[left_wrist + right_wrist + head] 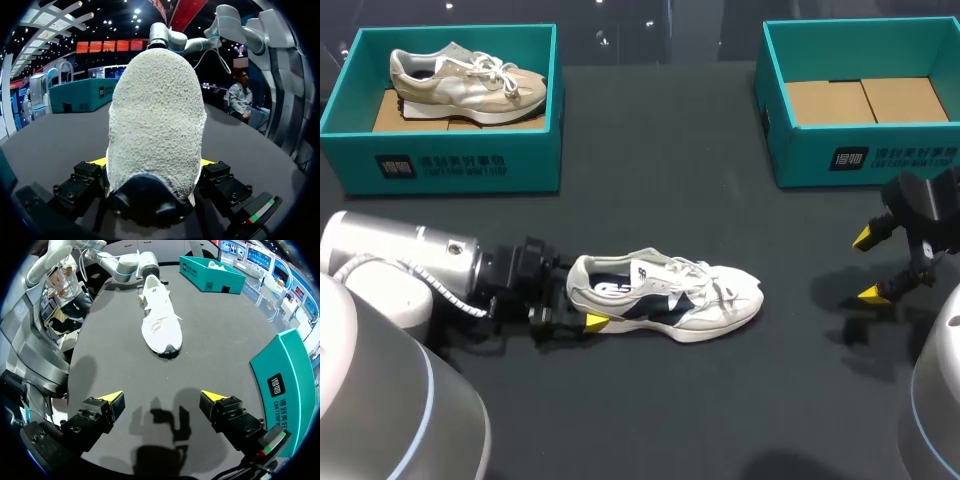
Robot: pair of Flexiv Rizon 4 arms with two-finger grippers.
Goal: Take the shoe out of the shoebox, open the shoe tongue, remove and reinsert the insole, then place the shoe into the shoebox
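Just below the centre of the head view, the white shoe (670,295) lies on the dark worktop (650,140), its heel clamped in the left gripper (578,300). At right, the right gripper (868,265) hangs spread wide, near the empty shoebox (865,155).

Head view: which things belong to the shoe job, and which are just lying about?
Job: white shoe, gripped at its heel by left end effector; open right end effector; empty shoebox, probably its box.
Lying about: beige shoe; second shoebox holding it.
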